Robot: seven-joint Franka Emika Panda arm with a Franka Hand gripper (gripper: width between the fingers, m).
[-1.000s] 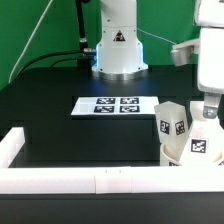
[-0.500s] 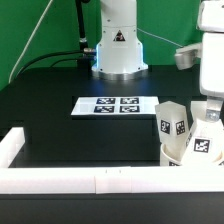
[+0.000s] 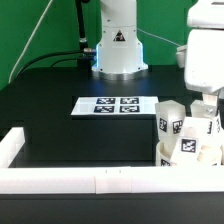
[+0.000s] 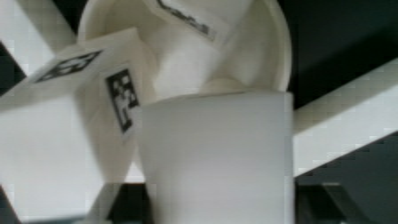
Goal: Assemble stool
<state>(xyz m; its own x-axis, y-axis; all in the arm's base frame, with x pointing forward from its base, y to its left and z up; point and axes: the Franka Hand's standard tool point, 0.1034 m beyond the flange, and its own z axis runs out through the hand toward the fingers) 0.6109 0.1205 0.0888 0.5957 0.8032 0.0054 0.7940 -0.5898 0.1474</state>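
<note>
Where the black table (image 3: pixel 50 115) is seen in the exterior view, the marker board (image 3: pixel 115 105) lies flat and the rail (image 3: pixel 70 178) borders the near edge | tagged legs (image 3: pixel 172 125) are clustered at that view's right under the lowered gripper (image 3: pixel 205 112) | wrist view: a leg (image 4: pixel 214 150) is seen between the fingers, grip cannot be told.

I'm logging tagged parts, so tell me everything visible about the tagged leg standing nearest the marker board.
The leg is a short, blocky white piece, plastic by its look, carrying black-and-white square tags on two visible faces. It stands roughly upright at the exterior view's right, beside the marker board, crowded against other white stool parts. Its base is hidden.
</note>
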